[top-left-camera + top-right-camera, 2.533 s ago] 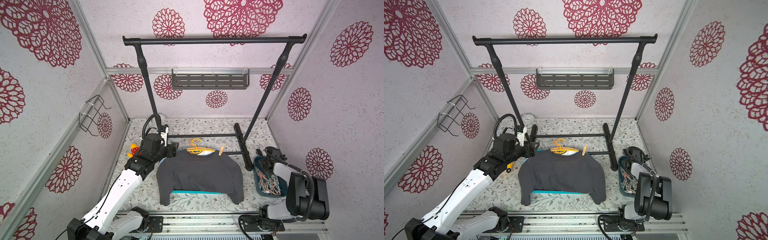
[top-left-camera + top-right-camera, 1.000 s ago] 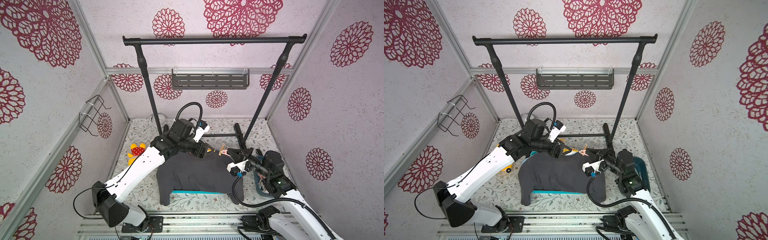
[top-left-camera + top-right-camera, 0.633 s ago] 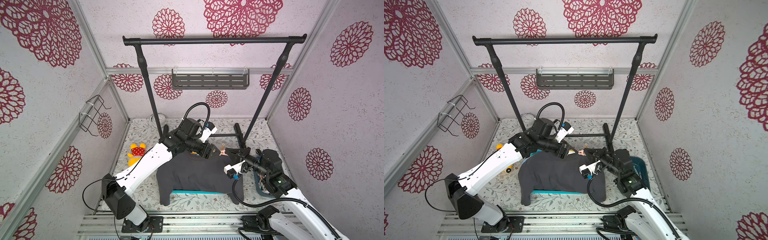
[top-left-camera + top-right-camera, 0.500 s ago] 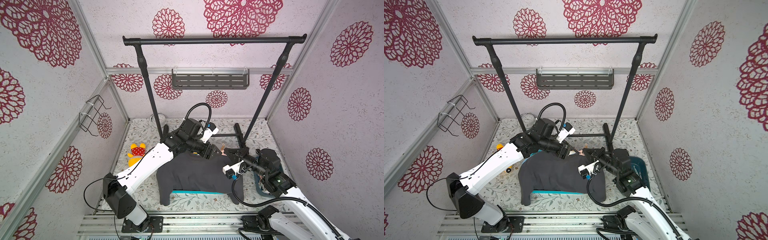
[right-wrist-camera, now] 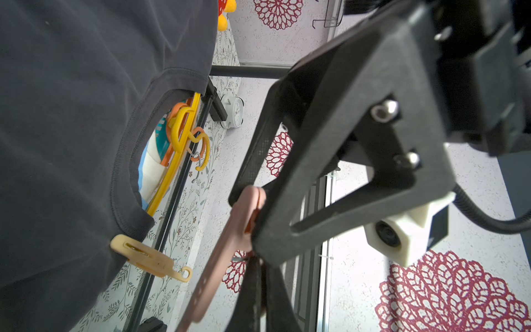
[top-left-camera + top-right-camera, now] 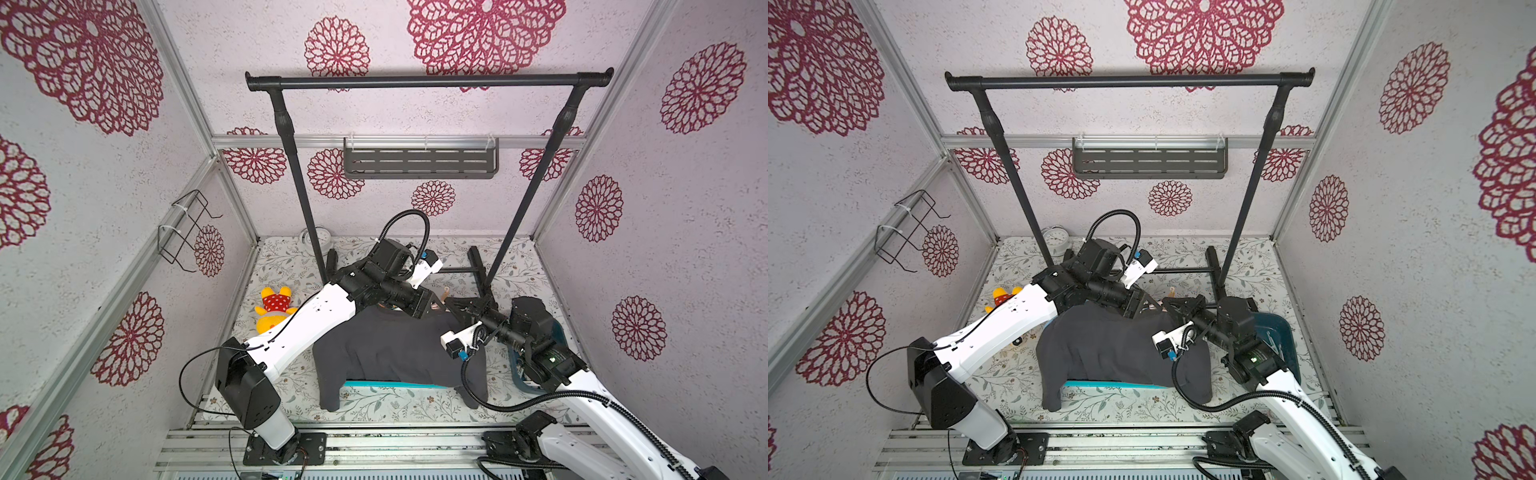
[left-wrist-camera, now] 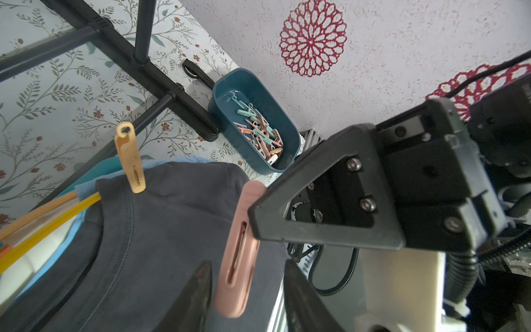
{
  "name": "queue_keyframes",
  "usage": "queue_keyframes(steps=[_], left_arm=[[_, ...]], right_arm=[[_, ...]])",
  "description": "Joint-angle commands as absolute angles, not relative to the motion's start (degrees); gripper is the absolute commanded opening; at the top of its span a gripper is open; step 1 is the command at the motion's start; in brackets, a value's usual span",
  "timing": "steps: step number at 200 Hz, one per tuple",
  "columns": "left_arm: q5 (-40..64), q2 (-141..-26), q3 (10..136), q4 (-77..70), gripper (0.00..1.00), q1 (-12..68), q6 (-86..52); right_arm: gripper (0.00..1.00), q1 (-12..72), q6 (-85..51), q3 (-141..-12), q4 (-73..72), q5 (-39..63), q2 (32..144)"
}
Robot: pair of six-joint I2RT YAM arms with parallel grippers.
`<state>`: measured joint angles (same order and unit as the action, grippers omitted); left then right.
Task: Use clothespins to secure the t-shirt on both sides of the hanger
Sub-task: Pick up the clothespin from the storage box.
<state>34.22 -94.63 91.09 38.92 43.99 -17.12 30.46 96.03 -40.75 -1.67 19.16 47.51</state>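
Left wrist view: a pink clothespin (image 7: 237,253) is being held in the air just over the shoulder of a dark grey t-shirt (image 7: 161,230). The left gripper (image 7: 247,262) is straddling one end of it, its two fingers (image 7: 198,299) standing spread on either side with a sliver of gap showing on each.

The right gripper (image 5: 260,267) is reaching in from the opposite side and pinching the same pin. In the right wrist view its fingertips are pressing together on the pin's middle.

A peach-orange clothespin (image 7: 130,158) is already gripping the shirt's edge beside the collar, where a yellow hanger (image 5: 167,172) is poking out of the neck opening.

Farther back, a teal bin (image 7: 244,83) is holding a heap of pastel clothespins (image 7: 258,135) beside the foot of a black clothes rack (image 7: 161,77).

In both top views the two arms are meeting over the shirt's neckline, and the shirt is lying flat on the floral tabletop (image 6: 282,266).
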Motion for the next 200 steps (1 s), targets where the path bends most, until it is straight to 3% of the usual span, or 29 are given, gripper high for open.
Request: queue_keyframes(steps=[1,39,82,95,106,129,165,200], left_arm=[[35.4,-95.9,92.3,39.2,0.40,44.6,-16.7],[35.6,-96.8,93.2,40.0,0.33,44.6,-16.7],[35.7,-96.5,93.2,39.3,0.12,44.4,-17.2],[35.6,-96.4,93.3,39.7,0.07,44.4,-17.1],[34.6,-96.1,93.1,40.2,0.06,44.3,-16.8],[28.2,-94.0,91.6,41.4,0.04,43.6,-15.0],[4.3,-88.4,86.1,40.6,0.00,43.3,-9.1],[-6.8,-79.8,78.2,33.0,0.00,43.4,-2.3]], right_arm=[[0.00,30.9,98.5,-42.7,-3.9,18.5,47.1],[0.00,31.0,98.4,-42.4,-3.5,18.7,46.8],[0.00,31.0,97.4,-42.6,-1.4,18.9,46.8],[0.13,31.0,95.4,-42.6,-1.1,19.0,46.9],[0.31,31.0,93.1,-42.4,-1.4,18.4,47.0],[0.50,30.9,87.1,-40.5,-3.8,15.1,46.4],[0.69,30.8,70.1,-37.0,-11.7,13.5,43.6],[0.82,30.8,47.6,-32.2,-24.6,10.6,40.4]])
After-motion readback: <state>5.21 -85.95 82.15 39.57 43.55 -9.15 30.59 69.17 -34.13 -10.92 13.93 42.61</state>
